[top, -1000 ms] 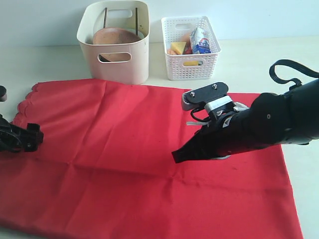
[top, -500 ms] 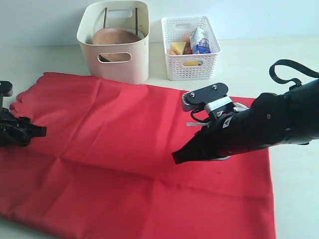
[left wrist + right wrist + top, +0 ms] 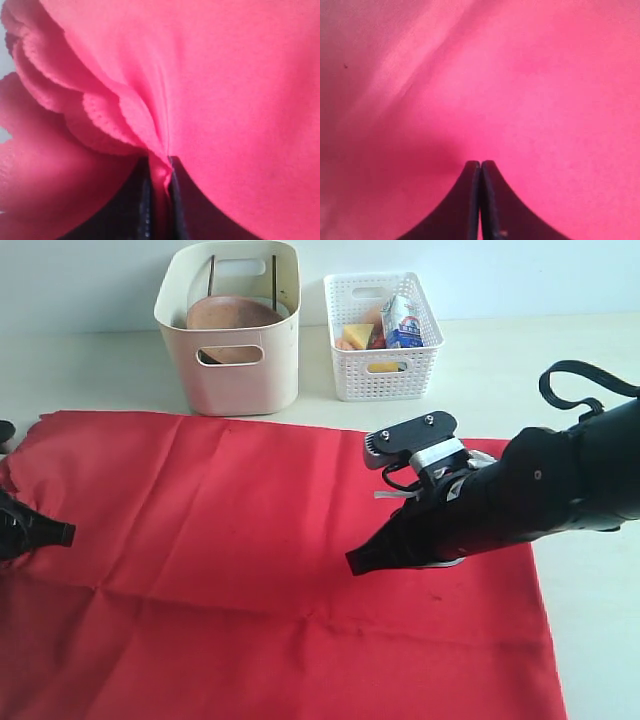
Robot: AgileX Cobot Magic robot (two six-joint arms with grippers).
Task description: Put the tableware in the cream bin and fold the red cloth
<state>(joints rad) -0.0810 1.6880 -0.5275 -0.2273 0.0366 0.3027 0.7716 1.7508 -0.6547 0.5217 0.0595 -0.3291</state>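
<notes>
1. The left gripper [image 3: 160,165] pinches a fold of the soft red cloth [image 3: 230,510] at its scalloped edge.
2. The right gripper [image 3: 480,167], jaws together and empty, sits over the cloth's middle.
3. The smooth cream bin [image 3: 245,388] stands just past the cloth's far edge.

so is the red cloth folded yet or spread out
Spread out, not folded: the red cloth lies open over the table, only its scalloped edge bunched where the left gripper pinches it.
</notes>
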